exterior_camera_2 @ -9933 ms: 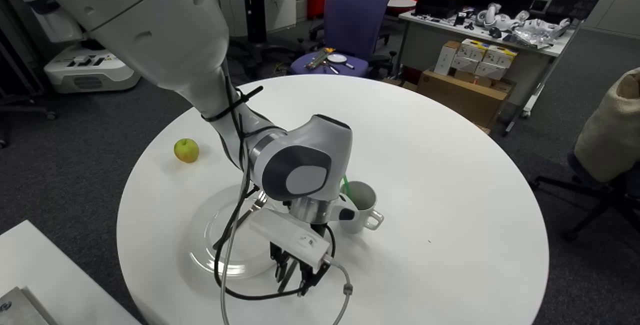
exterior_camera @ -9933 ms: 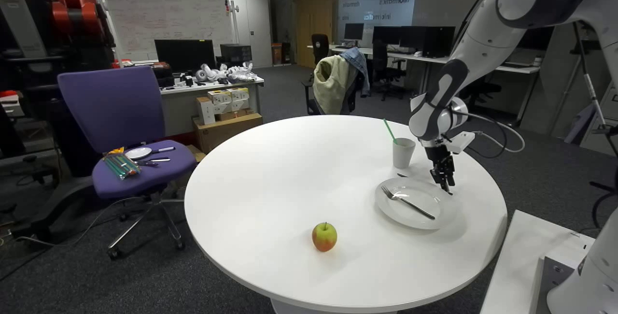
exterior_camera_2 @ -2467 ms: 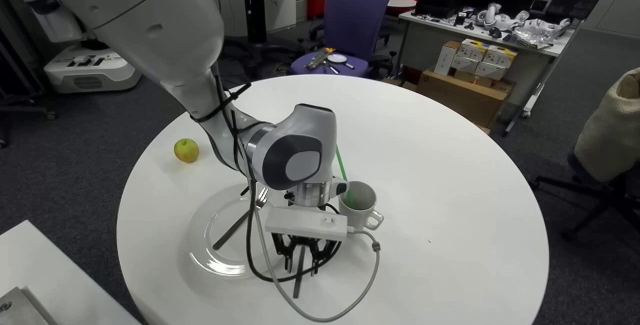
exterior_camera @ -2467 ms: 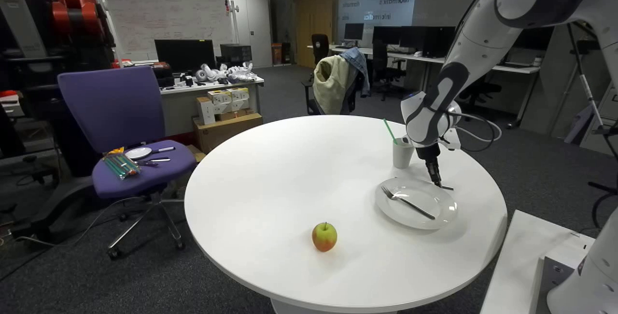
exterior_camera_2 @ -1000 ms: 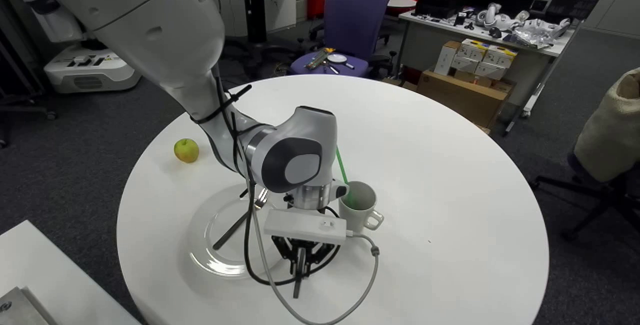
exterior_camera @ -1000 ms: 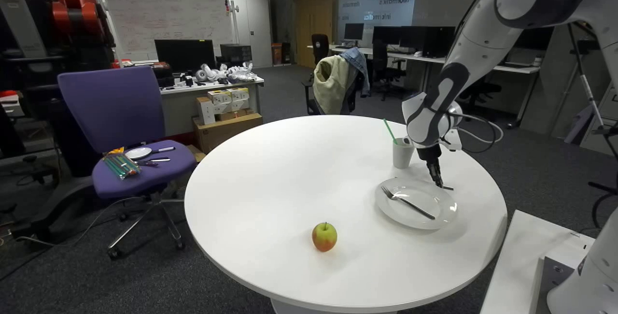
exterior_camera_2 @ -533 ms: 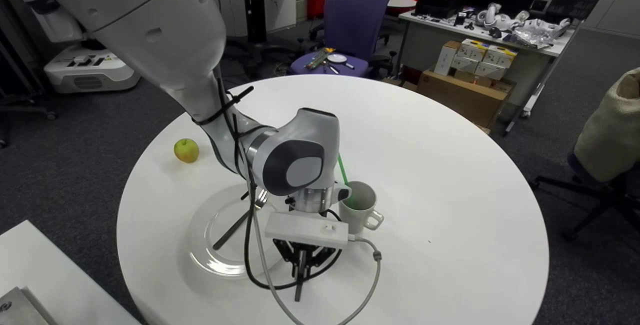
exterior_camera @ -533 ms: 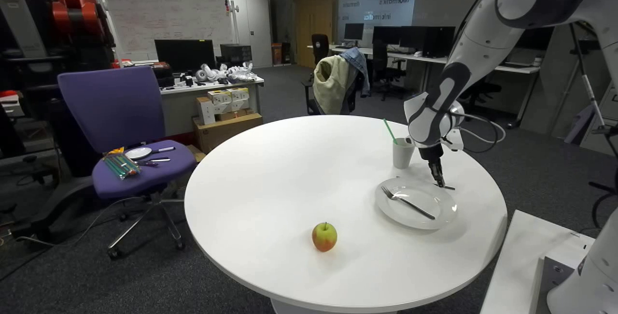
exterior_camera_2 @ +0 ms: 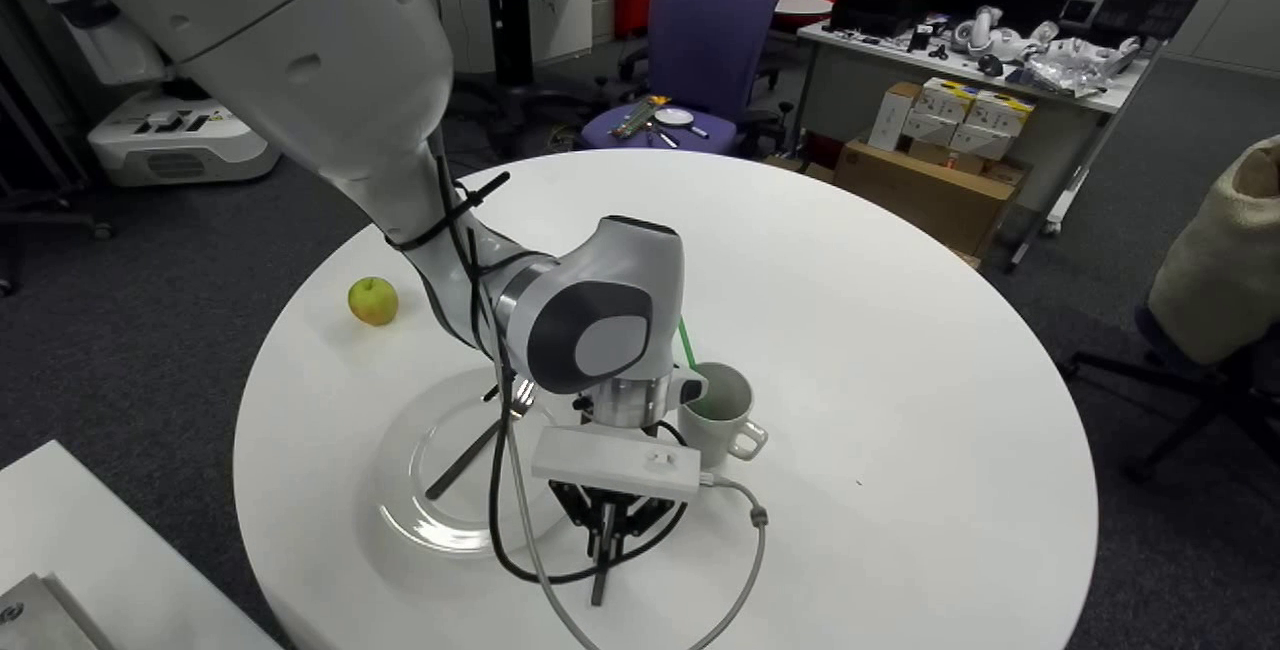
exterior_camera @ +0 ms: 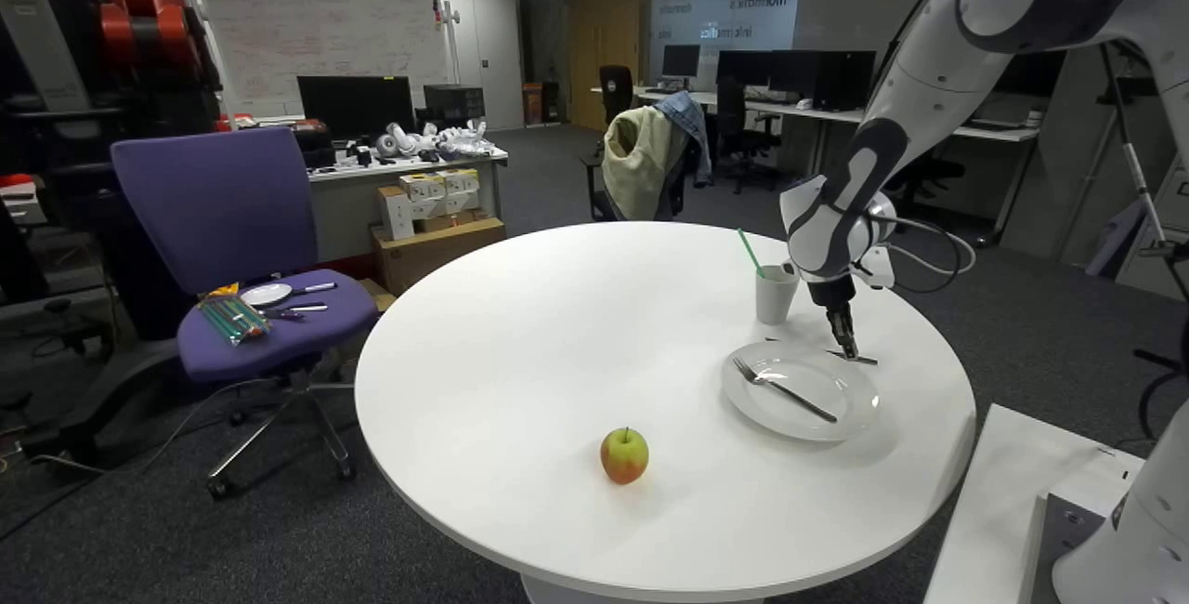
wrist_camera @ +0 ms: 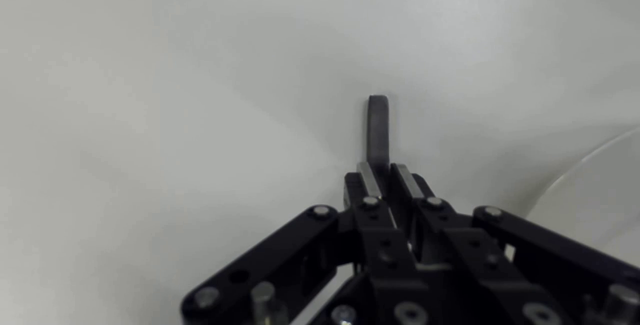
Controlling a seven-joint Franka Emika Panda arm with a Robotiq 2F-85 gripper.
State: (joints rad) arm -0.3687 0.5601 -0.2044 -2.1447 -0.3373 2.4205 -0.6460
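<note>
"wrist view first: from your desk, what has the gripper (wrist_camera: 382, 171) got?"

"it is clamped on a dark handle (wrist_camera: 378, 130), one flat end poking out ahead. the handle lies just beside the plate (exterior_camera: 743, 400); from my end i can't tell whether it touches the white table (exterior_camera: 529, 353) or sits a little off it."

"and what could go wrong?"

"it looks slim, so i'd worry about it swivelling or slipping if the pinch is weak. i can't make out its far end over the feed, so a sideways drift might push that end into the plate or the mug (exterior_camera_2: 710, 438). in an exterior view the grey cable (exterior_camera_2: 759, 516) loops down low; if it sags, i could snag the plate and shift the fork (exterior_camera: 790, 392)."

"give me a count, then?"

"one handle in the pinch, one plate, one fork lying across it, one mug, one green stick (exterior_camera: 751, 251) leaning in that mug, one apple (exterior_camera: 624, 455) well apart from the rest, and one purple chair (exterior_camera: 223, 204) beyond the table; i match both exterior views so i count nothing twice"
</note>
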